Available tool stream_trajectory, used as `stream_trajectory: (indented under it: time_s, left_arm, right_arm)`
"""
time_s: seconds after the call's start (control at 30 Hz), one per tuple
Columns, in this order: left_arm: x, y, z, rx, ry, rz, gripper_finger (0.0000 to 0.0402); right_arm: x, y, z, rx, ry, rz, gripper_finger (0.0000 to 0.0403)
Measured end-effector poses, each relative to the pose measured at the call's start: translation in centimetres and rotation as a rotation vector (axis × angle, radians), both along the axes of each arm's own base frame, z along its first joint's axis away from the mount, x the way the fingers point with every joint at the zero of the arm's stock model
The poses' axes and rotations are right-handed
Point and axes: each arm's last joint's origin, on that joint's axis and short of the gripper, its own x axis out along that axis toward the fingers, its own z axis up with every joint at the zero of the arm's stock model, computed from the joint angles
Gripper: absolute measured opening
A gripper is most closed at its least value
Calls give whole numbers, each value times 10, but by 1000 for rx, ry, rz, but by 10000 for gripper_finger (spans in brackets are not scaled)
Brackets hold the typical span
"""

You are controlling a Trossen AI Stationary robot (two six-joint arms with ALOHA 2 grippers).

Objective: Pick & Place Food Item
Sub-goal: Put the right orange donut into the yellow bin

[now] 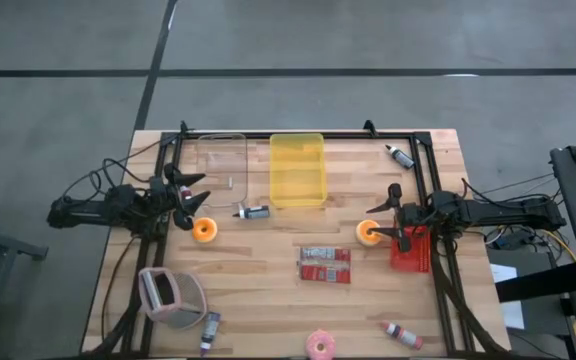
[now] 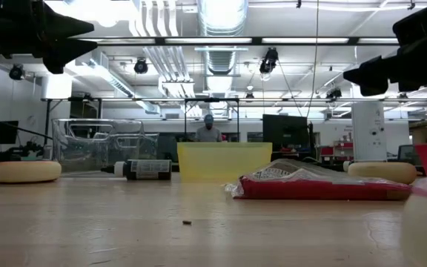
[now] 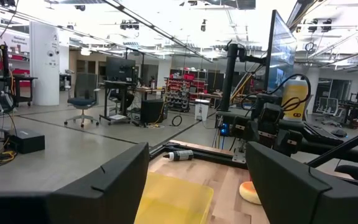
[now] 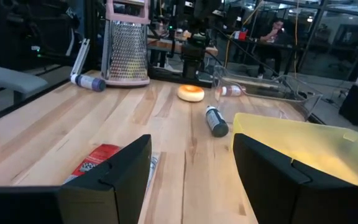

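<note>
Doughnuts are lying one beside each of my pincers: my left pincer (image 1: 196, 196) is hovering spread and empty above the surface (image 1: 268, 290), with an orange doughnut (image 1: 204, 230) just beside its tips, and my right pincer (image 1: 386, 212), also spread and gripping nothing, is hanging by another orange doughnut (image 1: 368, 232). Between my two pincers, the yellow tray (image 1: 297, 168) and a red packet (image 1: 325, 265) are resting, and a pink doughnut (image 1: 320, 345) is lying well apart from both.
</note>
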Motion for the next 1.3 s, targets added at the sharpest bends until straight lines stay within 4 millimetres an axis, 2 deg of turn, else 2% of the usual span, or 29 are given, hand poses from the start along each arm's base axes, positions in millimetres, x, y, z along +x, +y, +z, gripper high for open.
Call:
stream_trajectory:
  time_s: [0.43, 0.6, 0.87, 1.03, 1.17, 1.3]
  left_arm:
    - [0, 0, 0, 0, 0, 0, 275]
    - [0, 0, 0, 0, 0, 1, 275]
    - [0, 0, 0, 0, 0, 0, 275]
    - [0, 0, 0, 0, 0, 1, 275]
    - [0, 0, 0, 0, 0, 0, 275]
    - [0, 0, 0, 0, 0, 1, 275]
  right_arm:
    - [0, -1, 3, 94, -23, -45, 224]
    - [1, -3, 2, 231, -14, -119, 224]
    - [5, -3, 10, 193, -94, -111, 224]
    - [6, -4, 10, 202, -81, -134, 224]
    - [10, -5, 24, 195, -90, -168, 224]
    - [17, -5, 38, 188, -23, -201, 224]
